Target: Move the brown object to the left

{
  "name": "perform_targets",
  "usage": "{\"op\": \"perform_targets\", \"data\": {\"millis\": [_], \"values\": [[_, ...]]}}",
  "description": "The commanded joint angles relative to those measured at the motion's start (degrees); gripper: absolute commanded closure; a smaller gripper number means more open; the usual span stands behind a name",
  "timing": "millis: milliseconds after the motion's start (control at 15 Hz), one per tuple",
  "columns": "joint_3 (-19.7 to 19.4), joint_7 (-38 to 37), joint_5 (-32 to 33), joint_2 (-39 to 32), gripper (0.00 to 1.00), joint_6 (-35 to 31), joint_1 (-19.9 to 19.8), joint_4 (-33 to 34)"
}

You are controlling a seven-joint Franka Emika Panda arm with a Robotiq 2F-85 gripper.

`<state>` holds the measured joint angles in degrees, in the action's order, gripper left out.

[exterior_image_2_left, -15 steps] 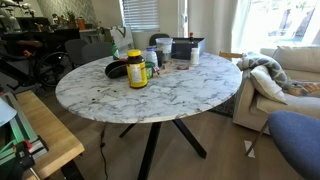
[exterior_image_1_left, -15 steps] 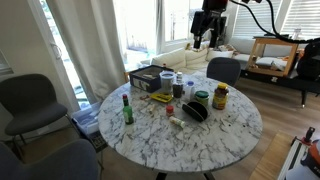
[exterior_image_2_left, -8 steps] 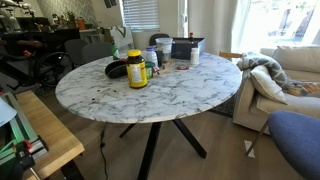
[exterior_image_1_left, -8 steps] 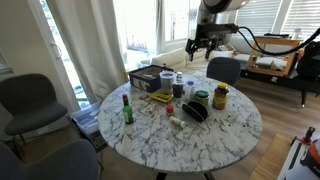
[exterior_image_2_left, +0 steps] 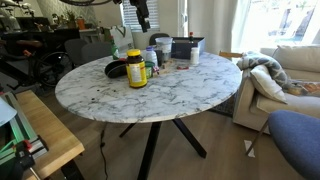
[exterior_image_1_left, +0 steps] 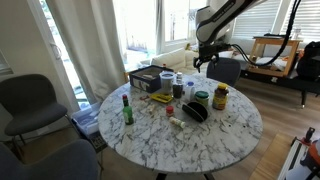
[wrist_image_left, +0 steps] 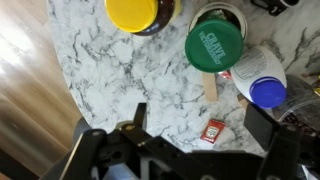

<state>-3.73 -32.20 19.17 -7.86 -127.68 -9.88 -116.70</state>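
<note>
The brown jar [exterior_image_1_left: 220, 97] stands untouched on the desk [exterior_image_1_left: 232, 130]. The hand [exterior_image_1_left: 200, 62] hangs above the desk, pointing down, its fingers spread wide.

Strong daylight from the windows [exterior_image_1_left: 140, 25] blows out the panes in both exterior views; marble table [exterior_image_2_left: 180, 85] evenly lit, faint glare. Wrist view: tabletop fairly sharp, gripper [wrist_image_left: 198, 128] close to lens dark and blurred; low resolution everywhere

The wrist view's top edge cuts off the yellow-lidded jar [wrist_image_left: 133, 13]. The hand [wrist_image_left: 198, 125], at the bottom, is blurred.
</note>
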Motion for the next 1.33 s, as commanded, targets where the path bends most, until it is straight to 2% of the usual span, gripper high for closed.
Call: {"op": "perform_targets", "data": {"millis": [0, 267, 333, 400, 467, 600, 667, 733, 867, 1067, 1200, 1267], "values": [[-2.00, 0.31, -0.38, 0.17, 0.00, 0.05, 2.19, 0.05], [-1.67, 0.70, -1.45, 1.34, 0.00, 0.47, 2.55, 0.35], [-1.92, 7.76, -10.14, -3.01, 0.00, 0.70, 0.74, 4.65], [-2.20, 12.80, -14.16, -5.00, 0.00, -0.48, -0.06, 6.04], [0.39, 16.79, -17.64, -8.32, 0.00, -1.14, -3.31, 8.41], [2.11, 25.79, -25.00, -13.74, 0.00, 0.97, -6.80, 13.86], [2.26, 30.24, -28.35, -16.83, 0.00, 3.01, -8.12, 17.50], [0.47, 34.77, -32.24, -19.75, 0.00, 4.76, -7.34, 21.01], [1.82, 41.89, -36.80, -24.41, 0.00, 8.36, -9.86, 27.12], [2.23, 48.78, -37.60, -30.99, 0.00, 12.79, -11.40, 36.82], [1.35, 47.04, -35.69, -35.01, 0.00, 14.16, -10.50, 43.03], [1.09, 46.89, -36.19, -29.69, 0.00, 11.07, -10.23, 35.10]]}}
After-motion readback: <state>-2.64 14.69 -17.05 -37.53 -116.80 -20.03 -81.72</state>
